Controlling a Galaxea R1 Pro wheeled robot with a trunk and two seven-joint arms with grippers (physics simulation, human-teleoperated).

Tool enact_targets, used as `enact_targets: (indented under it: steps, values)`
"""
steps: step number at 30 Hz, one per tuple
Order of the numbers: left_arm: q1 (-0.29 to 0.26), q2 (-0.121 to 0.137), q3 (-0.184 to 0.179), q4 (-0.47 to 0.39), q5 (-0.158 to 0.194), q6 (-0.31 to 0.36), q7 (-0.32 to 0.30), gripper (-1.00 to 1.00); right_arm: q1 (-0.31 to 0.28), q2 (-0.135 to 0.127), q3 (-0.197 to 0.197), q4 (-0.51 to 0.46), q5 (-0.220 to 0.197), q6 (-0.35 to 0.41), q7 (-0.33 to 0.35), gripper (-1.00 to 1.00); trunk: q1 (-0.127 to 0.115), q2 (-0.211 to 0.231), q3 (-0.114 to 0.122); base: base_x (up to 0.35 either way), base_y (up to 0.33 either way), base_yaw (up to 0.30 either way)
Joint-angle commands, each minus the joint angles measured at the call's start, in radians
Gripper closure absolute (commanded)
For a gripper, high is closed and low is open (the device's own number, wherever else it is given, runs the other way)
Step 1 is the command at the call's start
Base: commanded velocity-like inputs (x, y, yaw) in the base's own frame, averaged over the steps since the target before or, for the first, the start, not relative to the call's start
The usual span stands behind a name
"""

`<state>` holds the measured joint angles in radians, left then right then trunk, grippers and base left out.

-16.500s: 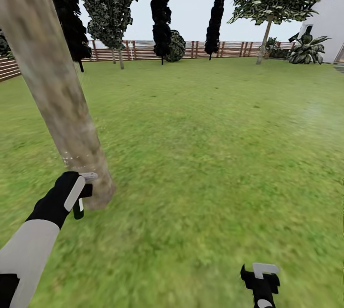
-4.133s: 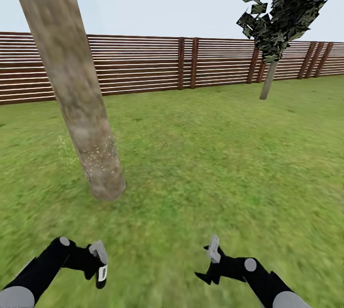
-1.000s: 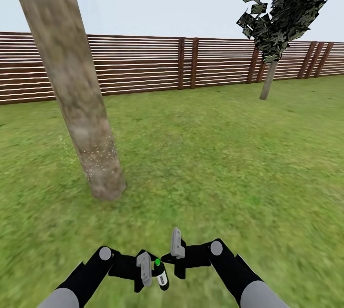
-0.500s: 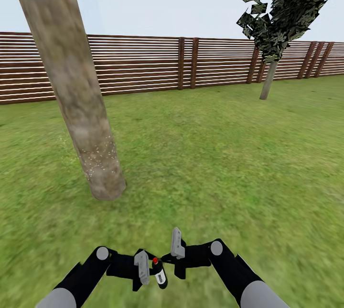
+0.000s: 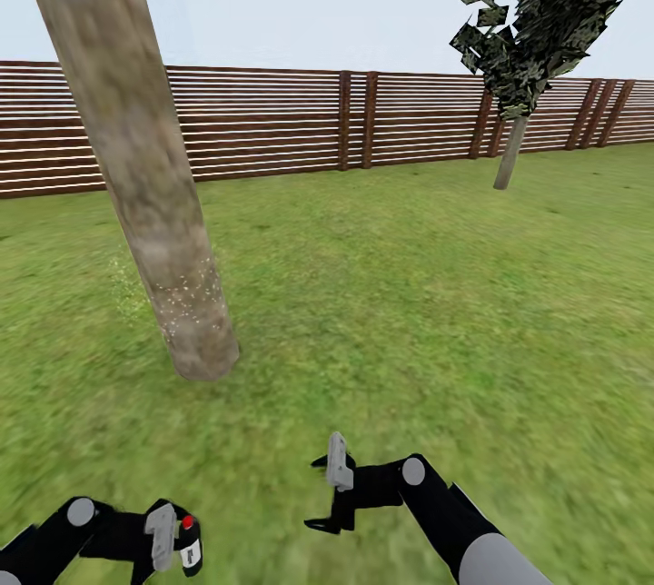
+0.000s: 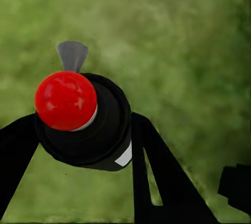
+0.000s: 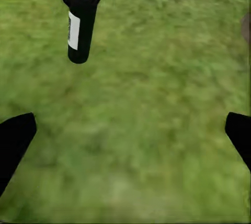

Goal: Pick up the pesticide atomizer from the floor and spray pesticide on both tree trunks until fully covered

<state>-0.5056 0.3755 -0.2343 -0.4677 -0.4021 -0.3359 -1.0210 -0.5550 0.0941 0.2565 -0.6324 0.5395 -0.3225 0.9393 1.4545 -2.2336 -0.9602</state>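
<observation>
A: What is the left gripper (image 5: 173,538) doing?

B: Its fingers are closed on the pesticide atomizer (image 5: 189,545), low above the lawn (image 5: 409,294). In the left wrist view the dark bottle (image 6: 89,125) sits between the two black fingers (image 6: 157,172), one pressed to each side. A red cap (image 6: 66,100) is on its top and a grey tab pokes out past the cap.

A: Does the label show?

B: Yes. From the right wrist camera the atomizer (image 7: 81,23) hangs upright over the grass, with a pale label on its side and the left gripper's thin fingers at its neck.

A: What lies beyond the left fingers?

B: The tree trunk (image 5: 136,158), thick, pale and leaning, stands well ahead of them. Whitish specks of pesticide (image 5: 186,294) dot its lower part, with a few drifting over the grass just beside it.

A: And the right gripper (image 5: 329,494)?

B: Spread wide, holding nothing. Its two black fingertips (image 7: 15,140) sit far apart in its own camera with bare grass between them. The atomizer is off to the left of those fingers, well apart from them.

A: Further right?

B: A second tree (image 5: 536,13) stands far ahead of the right fingers, with a slim trunk and jagged leaves. The slatted fence (image 5: 363,117) runs behind it.
</observation>
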Motion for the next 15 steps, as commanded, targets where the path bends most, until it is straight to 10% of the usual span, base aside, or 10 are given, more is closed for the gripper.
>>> enact_targets:
  steps: [1,4,6,7,9,10,15]
  values:
    - [0.0,0.006,-0.001,0.012,-0.002,-0.003,0.053,1.0,0.0,-0.004,-0.002,-0.001,0.008,-0.006,-0.023,-1.0,0.0,0.0,-0.001,0.0,0.0,0.0]
    - [0.0,0.0,0.122,0.117,0.001,-0.002,0.373,1.0,0.005,-0.103,-0.001,0.145,0.0,-0.007,-0.288,-1.0,0.0,0.0,-0.001,0.0,0.0,0.0]
    - [0.0,-0.021,0.255,0.195,0.023,-0.002,0.535,1.0,0.006,-0.12,-0.002,0.307,-0.002,-0.008,-0.51,-1.0,0.0,0.0,-0.001,0.0,0.0,0.0]
    - [0.0,-0.048,0.371,0.261,0.062,-0.003,0.661,1.0,0.007,-0.125,-0.011,0.444,-0.008,-0.015,-0.729,-1.0,0.0,0.0,-0.001,0.0,0.0,0.0]
    - [0.014,-0.067,0.474,0.319,0.106,-0.012,0.815,1.0,0.012,-0.118,-0.055,0.549,-0.05,-0.071,-0.996,-1.0,0.0,0.0,-0.001,0.0,0.0,0.0]
    - [0.046,-0.086,0.516,0.337,0.15,-0.018,0.91,1.0,0.045,-0.107,-0.096,0.581,-0.123,-0.138,-1.161,-1.0,0.0,0.0,-0.001,0.0,0.0,0.0]
    - [0.15,-0.119,0.551,0.351,0.391,-0.189,1.058,1.0,0.102,-0.111,-0.131,0.601,-0.465,-0.314,-1.291,-1.0,0.0,0.0,-0.001,0.0,0.0,0.0]
